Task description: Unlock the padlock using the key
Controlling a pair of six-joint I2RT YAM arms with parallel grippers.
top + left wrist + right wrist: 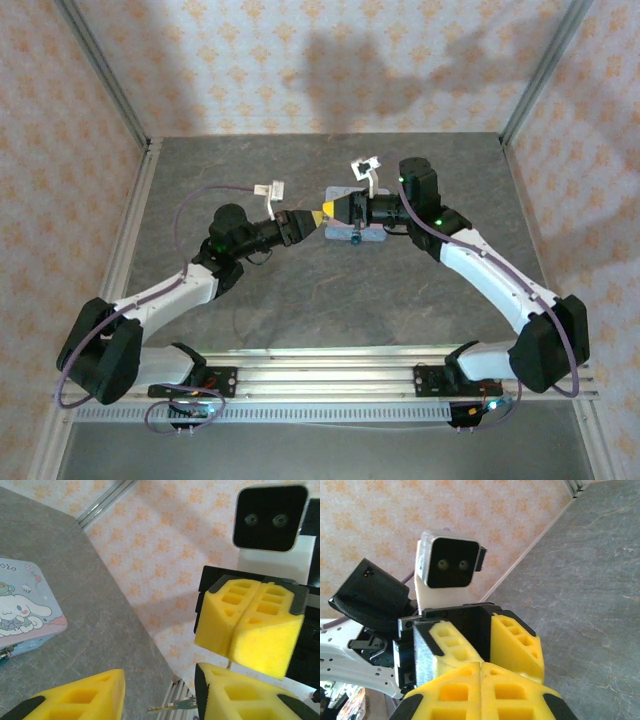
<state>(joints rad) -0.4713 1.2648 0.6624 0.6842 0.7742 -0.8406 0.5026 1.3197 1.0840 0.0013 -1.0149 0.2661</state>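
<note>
Your tin (25,610) on table (100,630), lid down, contents hidden. Left gripper (160,680) gaping; right gripper (247,622) pinched together, grasp unclear.

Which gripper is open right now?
The left gripper: it is spread wide with a clear gap between its yellow sides, while the right gripper is pressed shut.

The tiny bluish-black padlock (355,240) sits at the near side of a pale blue cartoon-printed tin (30,610) mid-tabletop, and the slim silvery metal key (172,707) is raised above the tabletop.
</note>
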